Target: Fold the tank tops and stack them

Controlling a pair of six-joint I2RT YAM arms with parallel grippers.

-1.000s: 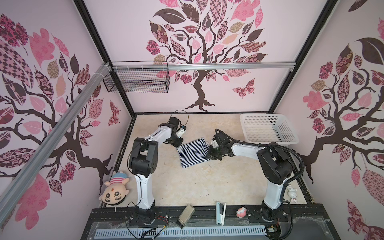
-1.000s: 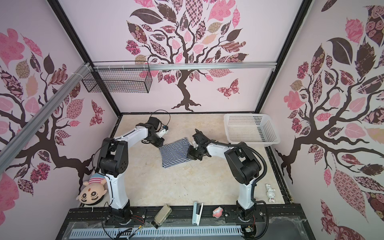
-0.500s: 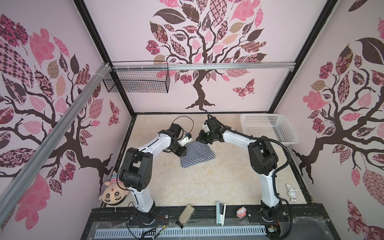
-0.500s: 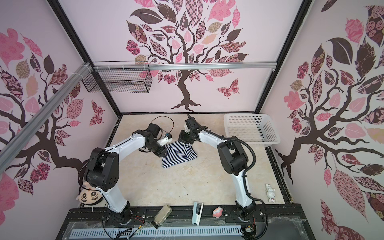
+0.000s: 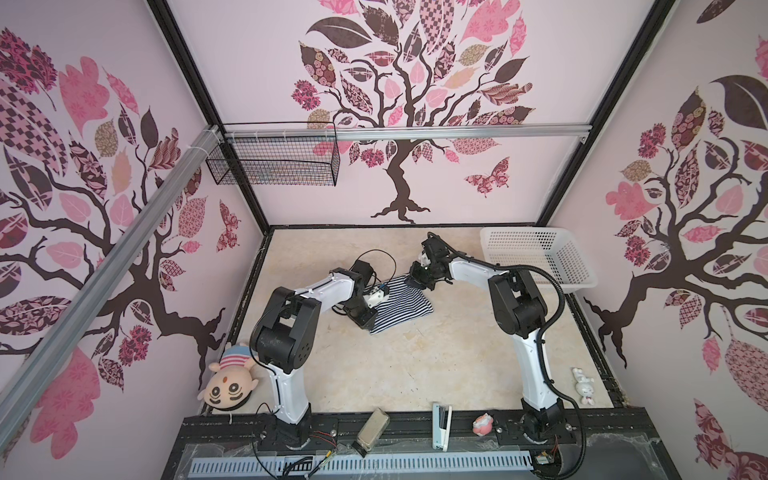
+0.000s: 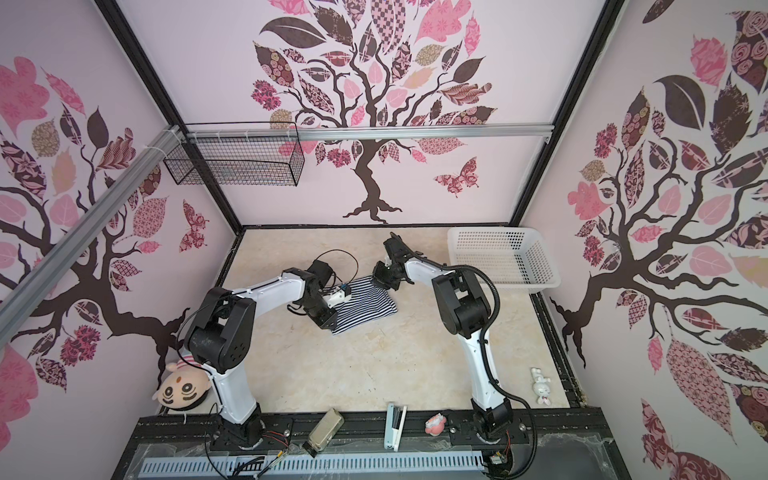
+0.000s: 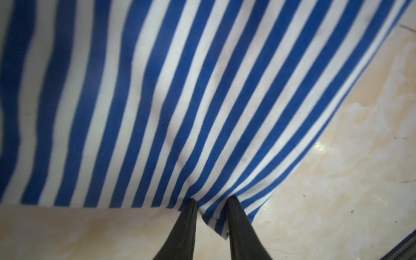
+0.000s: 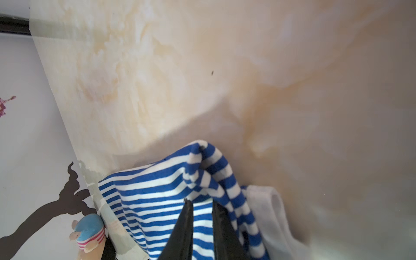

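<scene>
Two robot arms meet over a striped tank top [image 5: 405, 303] [image 6: 365, 305] on a marbled beige table [image 5: 395, 374], seen in both top views. The navy-and-white garment lies toward the far middle of the table as a rough four-sided shape, well apart from the white basket [image 5: 577, 282] at the far right corner. The left gripper [image 5: 370, 324] [image 7: 212, 199] is at the garment's near left corner. Its wrist camera shows the two dark fingers [image 7: 186, 225] clamped on that corner, with creases in the cloth [image 7: 202, 101] fanning out from the pinch. The right gripper [image 5: 415, 280] [image 8: 201, 201] is at the garment's far edge. Its jaws stand slightly apart with striped cloth [image 8: 157, 191] showing in the gap and a raised fold just beyond the tips, but the view does not show whether they grip the fabric. White trim [image 8: 274, 202] lies beside that fold. A plush doll [image 5: 228, 386] with a striped cap rests at the table's near left edge.
</scene>
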